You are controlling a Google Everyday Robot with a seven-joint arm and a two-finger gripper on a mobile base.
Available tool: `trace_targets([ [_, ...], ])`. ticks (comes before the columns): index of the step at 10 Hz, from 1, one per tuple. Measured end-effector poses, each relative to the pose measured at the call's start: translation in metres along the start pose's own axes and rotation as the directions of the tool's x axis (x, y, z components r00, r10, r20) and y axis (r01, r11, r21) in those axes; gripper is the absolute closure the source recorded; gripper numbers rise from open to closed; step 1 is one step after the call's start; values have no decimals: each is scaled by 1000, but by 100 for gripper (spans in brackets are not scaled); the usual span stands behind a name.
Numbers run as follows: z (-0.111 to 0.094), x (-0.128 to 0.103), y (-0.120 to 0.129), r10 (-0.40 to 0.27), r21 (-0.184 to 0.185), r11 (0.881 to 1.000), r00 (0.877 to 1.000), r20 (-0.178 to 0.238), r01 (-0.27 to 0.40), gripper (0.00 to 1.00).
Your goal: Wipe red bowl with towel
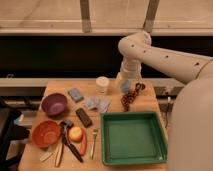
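Note:
The red bowl sits upright at the front left of the wooden table. The towel, a small crumpled pale blue cloth, lies near the table's middle, behind the green tray. My gripper hangs from the white arm at the back of the table, between a white cup and a brown bead chain. It is to the right of and behind the towel, and far from the red bowl. It holds nothing that I can see.
A purple bowl stands behind the red bowl. A blue sponge, white cup, brown bead chain, black remote, apple and several utensils lie around. A green tray fills the front right.

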State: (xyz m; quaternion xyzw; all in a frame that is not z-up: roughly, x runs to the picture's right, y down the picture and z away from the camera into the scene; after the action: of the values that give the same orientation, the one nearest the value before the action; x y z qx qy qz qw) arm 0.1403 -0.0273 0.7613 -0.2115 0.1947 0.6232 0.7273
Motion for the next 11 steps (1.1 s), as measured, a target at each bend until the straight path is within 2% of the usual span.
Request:
trace_targets([
  [8,-1,-1,-2,-11,9,1000,1000,8,11,20],
  [9,-3,-5,0,-37,17,999,999,18,36,20],
  [11,-3,-19,23,-105,18,994,994,31,105,20],
])
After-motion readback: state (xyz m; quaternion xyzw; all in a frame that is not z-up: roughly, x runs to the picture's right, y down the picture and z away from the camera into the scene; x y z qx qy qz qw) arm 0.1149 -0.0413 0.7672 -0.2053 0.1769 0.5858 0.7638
